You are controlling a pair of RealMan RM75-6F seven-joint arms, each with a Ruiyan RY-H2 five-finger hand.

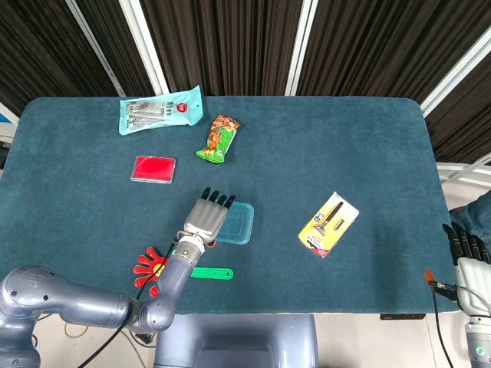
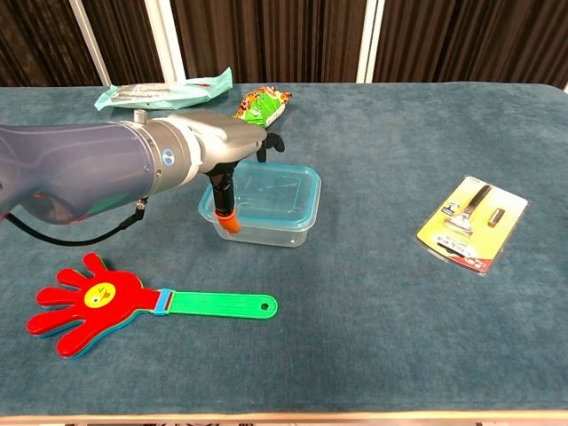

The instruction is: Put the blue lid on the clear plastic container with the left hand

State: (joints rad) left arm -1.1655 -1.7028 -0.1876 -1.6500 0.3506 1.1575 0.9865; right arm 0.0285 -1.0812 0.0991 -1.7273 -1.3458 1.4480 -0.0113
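Observation:
The clear plastic container (image 2: 275, 217) stands left of the table's middle with the blue lid (image 1: 238, 223) lying flat on its rim (image 2: 282, 188). My left hand (image 1: 207, 216) reaches over the container's left end with its fingers stretched out side by side above the lid's left edge. In the chest view the left hand (image 2: 226, 146) has its orange-tipped thumb (image 2: 228, 216) hanging down against the container's near left wall, below the lid. Nothing is gripped. My right hand (image 1: 465, 245) hangs off the table's right edge, holding nothing.
A red hand-shaped clapper (image 2: 89, 302) with a green handle lies in front of the container. A carded razor pack (image 1: 328, 224) lies to the right. A red flat box (image 1: 153, 169), a green snack bag (image 1: 218, 139) and a teal packet (image 1: 159, 110) lie at the back left.

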